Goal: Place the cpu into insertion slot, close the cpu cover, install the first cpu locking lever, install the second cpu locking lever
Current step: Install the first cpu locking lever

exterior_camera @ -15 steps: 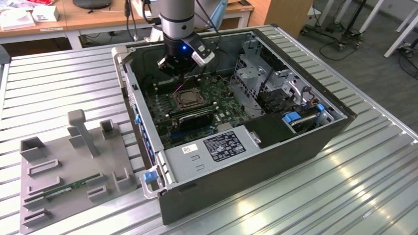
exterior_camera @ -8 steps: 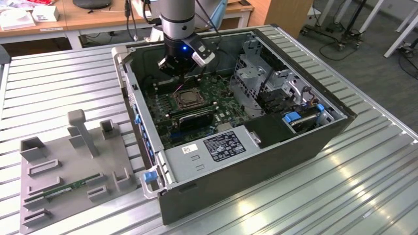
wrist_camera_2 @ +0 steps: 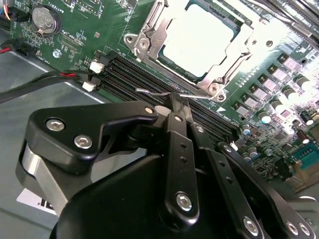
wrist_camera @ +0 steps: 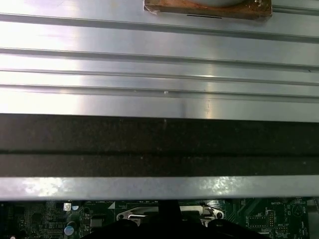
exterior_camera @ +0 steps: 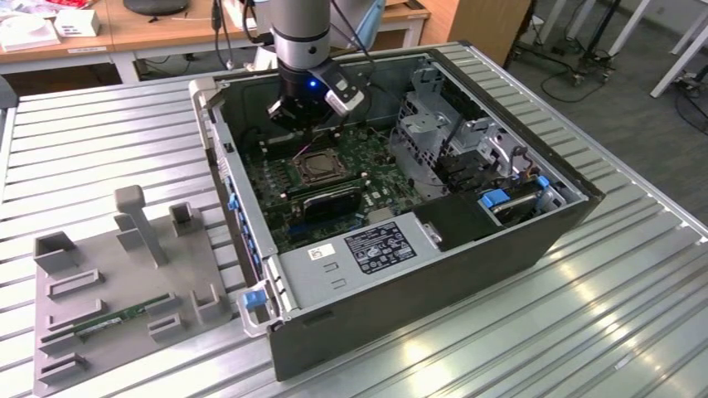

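The cpu (wrist_camera_2: 199, 42) lies in the insertion slot (exterior_camera: 315, 166) on the green motherboard, its pale metal face showing through the window of the cpu cover (wrist_camera_2: 149, 42). The silver cover lies flat over it. A thin wire locking lever (wrist_camera_2: 149, 91) runs along the socket's edge beside the black memory slots. My gripper (wrist_camera_2: 178, 102) is shut, its fingertips right at this lever, touching or just over it. In the exterior view the gripper (exterior_camera: 301, 124) hangs inside the open computer case, just behind the socket. The first wrist view has the socket (wrist_camera: 169, 214) past the case wall.
A grey perforated drive cage (exterior_camera: 426, 133) and a power supply (exterior_camera: 376, 245) crowd the case on the exterior view's right. Black and red cables (wrist_camera_2: 35, 84) lie near a coin battery (wrist_camera_2: 44, 19). A grey fixture tray (exterior_camera: 111, 282) holding a memory stick (exterior_camera: 116, 319) sits on the slatted metal table.
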Robot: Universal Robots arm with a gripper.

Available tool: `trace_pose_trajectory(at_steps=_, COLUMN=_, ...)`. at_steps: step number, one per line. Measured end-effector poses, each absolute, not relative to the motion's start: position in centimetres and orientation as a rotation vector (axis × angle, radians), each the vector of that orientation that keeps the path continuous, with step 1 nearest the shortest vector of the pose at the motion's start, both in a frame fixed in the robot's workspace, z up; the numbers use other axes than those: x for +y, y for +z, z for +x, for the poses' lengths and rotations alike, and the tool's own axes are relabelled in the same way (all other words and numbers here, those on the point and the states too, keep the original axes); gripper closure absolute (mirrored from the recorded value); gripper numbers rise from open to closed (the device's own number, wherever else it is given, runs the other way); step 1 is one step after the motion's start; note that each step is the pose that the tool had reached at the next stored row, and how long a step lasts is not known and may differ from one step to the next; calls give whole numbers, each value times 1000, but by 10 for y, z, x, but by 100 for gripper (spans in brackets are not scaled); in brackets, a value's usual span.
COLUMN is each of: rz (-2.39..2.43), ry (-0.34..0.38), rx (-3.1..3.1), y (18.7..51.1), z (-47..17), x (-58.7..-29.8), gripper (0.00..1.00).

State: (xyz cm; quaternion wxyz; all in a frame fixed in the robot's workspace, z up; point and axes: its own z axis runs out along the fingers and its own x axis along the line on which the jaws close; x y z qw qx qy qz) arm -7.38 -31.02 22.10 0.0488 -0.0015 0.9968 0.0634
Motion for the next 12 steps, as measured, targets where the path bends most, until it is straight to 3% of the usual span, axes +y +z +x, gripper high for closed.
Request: trace_pose_trajectory(at_steps=12, rz=-4, ry=193, rx=3038, y=217, z=-69, x=-310, gripper=89)
